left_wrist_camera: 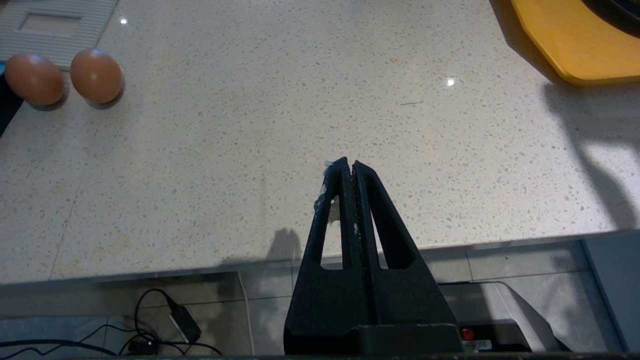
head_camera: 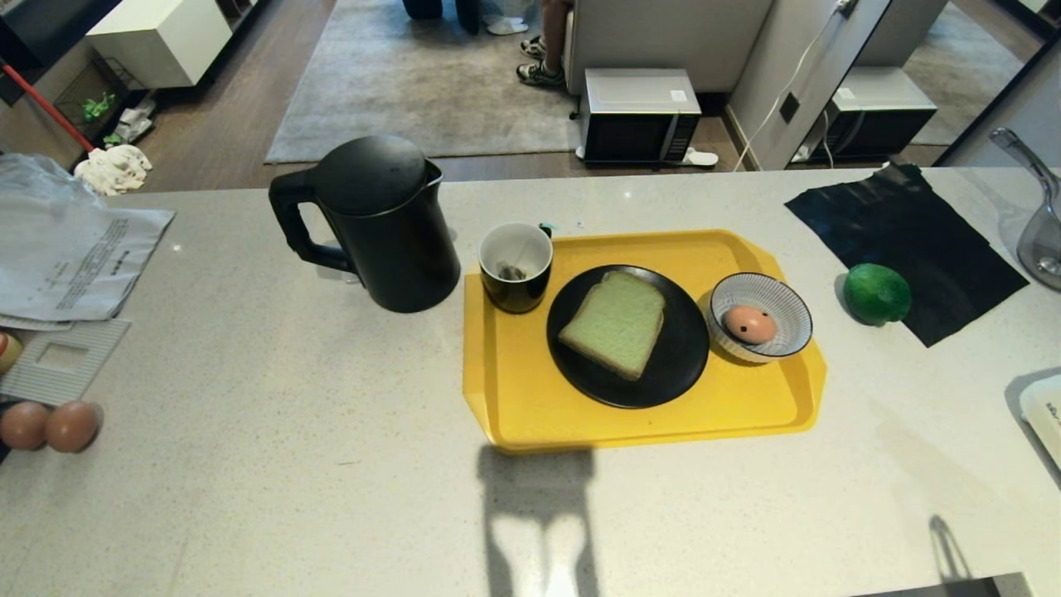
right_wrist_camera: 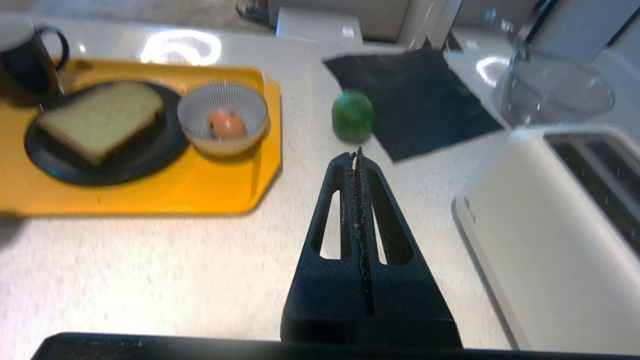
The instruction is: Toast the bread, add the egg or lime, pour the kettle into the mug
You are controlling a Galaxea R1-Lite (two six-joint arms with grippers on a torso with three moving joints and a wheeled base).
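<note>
The bread (head_camera: pixel 615 323) lies on a black plate (head_camera: pixel 680 365) at the centre of the head view, on the yellow tray (head_camera: pixel 530 398), ready to serve, I think. The egg (head_camera: pixel 749 323) sits in a bowl (head_camera: pixel 783 298) right of it, the mug (head_camera: pixel 515 267) left, the kettle (head_camera: pixel 383 224) further left, the lime (head_camera: pixel 876 293) far right. My right claw (right_wrist_camera: pixel 358 156) hangs empty with fingers together, near the toaster (right_wrist_camera: pixel 545 240); my left claw (left_wrist_camera: pixel 348 165), pressed together too, waits at the counter edge.
</note>
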